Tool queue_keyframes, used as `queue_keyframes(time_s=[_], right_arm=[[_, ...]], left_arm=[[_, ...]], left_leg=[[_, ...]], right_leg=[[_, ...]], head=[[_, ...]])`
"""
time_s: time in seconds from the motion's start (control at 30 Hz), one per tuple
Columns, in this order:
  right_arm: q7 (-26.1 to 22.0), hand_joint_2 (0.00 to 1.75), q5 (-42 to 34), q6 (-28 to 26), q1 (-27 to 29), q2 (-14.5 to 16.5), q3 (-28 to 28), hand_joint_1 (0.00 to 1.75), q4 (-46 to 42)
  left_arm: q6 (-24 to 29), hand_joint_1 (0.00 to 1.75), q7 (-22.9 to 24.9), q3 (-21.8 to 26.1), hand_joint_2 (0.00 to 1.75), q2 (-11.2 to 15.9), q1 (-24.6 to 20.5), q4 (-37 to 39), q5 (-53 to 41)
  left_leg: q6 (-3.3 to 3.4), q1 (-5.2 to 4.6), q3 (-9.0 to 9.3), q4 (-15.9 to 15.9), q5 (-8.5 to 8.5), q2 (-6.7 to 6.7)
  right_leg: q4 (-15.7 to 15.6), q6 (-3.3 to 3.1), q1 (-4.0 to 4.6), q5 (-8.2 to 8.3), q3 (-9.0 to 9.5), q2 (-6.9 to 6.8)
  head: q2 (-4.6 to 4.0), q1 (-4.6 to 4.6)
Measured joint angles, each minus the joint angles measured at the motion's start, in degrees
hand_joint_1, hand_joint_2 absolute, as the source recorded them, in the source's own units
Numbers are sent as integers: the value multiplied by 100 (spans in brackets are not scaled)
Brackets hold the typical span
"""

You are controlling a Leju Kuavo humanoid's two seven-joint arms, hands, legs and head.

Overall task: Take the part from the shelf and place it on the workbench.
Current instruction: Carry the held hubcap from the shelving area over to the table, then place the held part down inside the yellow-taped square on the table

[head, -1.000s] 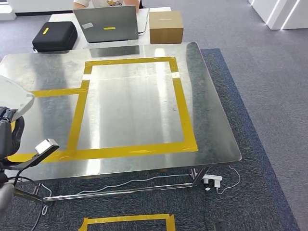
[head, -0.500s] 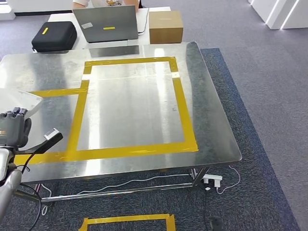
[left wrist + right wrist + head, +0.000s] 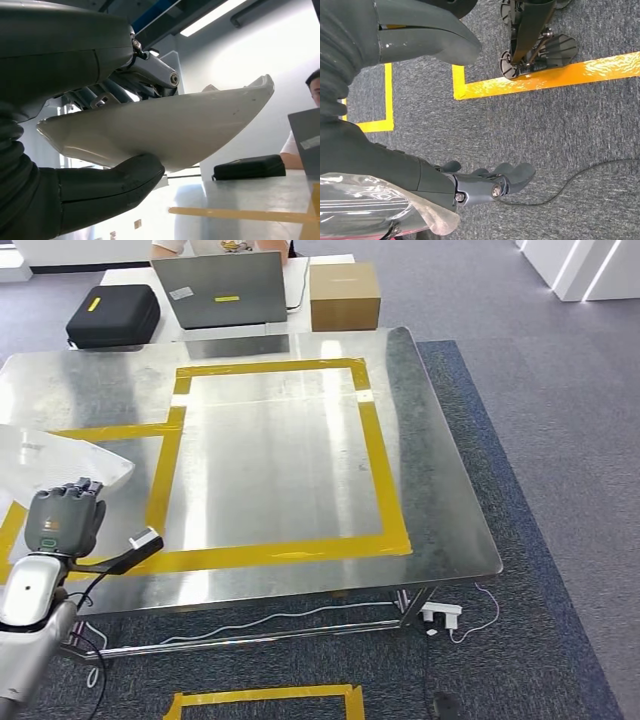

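Part [image 3: 53, 462], a pale, curved grey shell, sits clamped in the left hand [image 3: 64, 520] above the near left corner of the workbench [image 3: 438, 480], its broad face turned up and its long edge reaching out over the steel top. In the left wrist view the thumb [image 3: 113, 187] presses up against the underside of the shell [image 3: 162, 127] while the darker fingers [image 3: 151, 70] lie across the top, a pinch that suits a thin, bowed panel with no handle: it keeps the piece flat and lets the hand lower it without tipping. The shell hangs clear of the surface, over the yellow tape [image 3: 264, 555] that frames the smaller, left-hand area on the bench, probably marking the drop zone; the part is at the frame's left side, not yet inside it. I judge the carry nearly done, with the reach inward and the set-down left. The right hand [image 3: 486, 182] hangs low over grey carpet, its fingers loosely extended and holding nothing, kept out of the way. Beyond the bench, on a white table, stand a laptop [image 3: 223, 290], a black case [image 3: 113, 315] and a cardboard box [image 3: 343, 295], with a person seated behind.
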Motion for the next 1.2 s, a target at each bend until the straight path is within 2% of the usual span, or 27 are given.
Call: queue_keyframes(time_s=[0.13,0.27,0.67,1.2], right_arm=[[-1,175,4,0,0,0,0,0,1],[-3,0,10,0,0,0,0,0,1],[-22,0,49,-3,3,0,-5,0,1],[-42,0,68,-15,6,0,-54,0,1]], left_arm=[[2,175,-1,-53,175,-33,-2,35,1],[18,0,-41,-95,0,-46,-11,61,2],[45,0,-244,-681,0,-197,-143,-112,281],[132,0,-242,-894,0,-214,-229,-439,361]], left_leg=[[0,0,0,1,0,0],[0,0,0,1,0,0],[0,-1,0,6,0,0],[1,-1,0,6,0,0]], right_leg=[[0,0,0,0,0,0],[0,0,1,0,-1,-1],[0,0,-1,0,3,-1],[0,0,0,0,4,-1]], head=[[-1,0],[0,0],[0,0],[0,0]])
